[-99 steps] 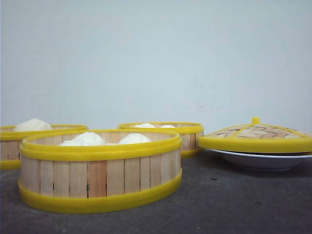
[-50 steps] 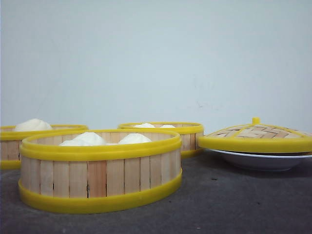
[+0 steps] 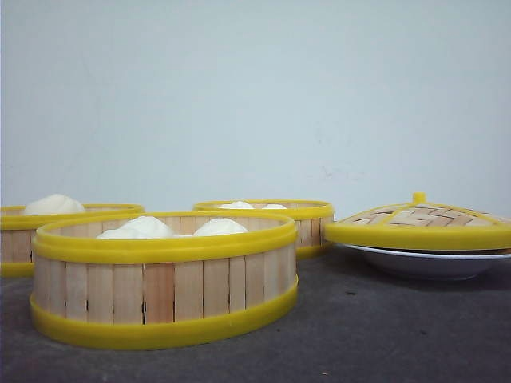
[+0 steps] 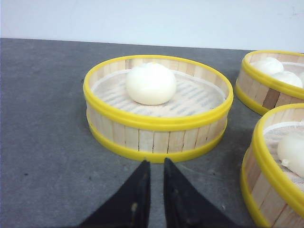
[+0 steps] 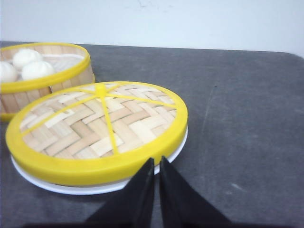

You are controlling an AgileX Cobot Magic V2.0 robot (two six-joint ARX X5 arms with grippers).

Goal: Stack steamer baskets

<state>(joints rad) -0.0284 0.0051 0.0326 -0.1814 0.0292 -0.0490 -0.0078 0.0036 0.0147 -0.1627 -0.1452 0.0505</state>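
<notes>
Three steamer baskets with pale slat walls and yellow rims stand apart on the dark table. The nearest basket (image 3: 164,279) holds white buns. A second basket (image 3: 48,231) sits at the far left, cut by the frame edge. The third basket (image 3: 271,219) stands behind. In the left wrist view, my left gripper (image 4: 155,164) is shut and empty, its tips just short of the bottom rim of a basket (image 4: 156,118) holding one bun. My right gripper (image 5: 156,161) is shut and empty, by the lid's rim. Neither gripper shows in the front view.
A domed woven lid (image 3: 419,223) with yellow rim and knob rests on a shallow white dish (image 3: 431,263) at the right. The right wrist view shows the lid (image 5: 99,128) with a bun-filled basket (image 5: 45,71) behind it. A pale wall closes the back.
</notes>
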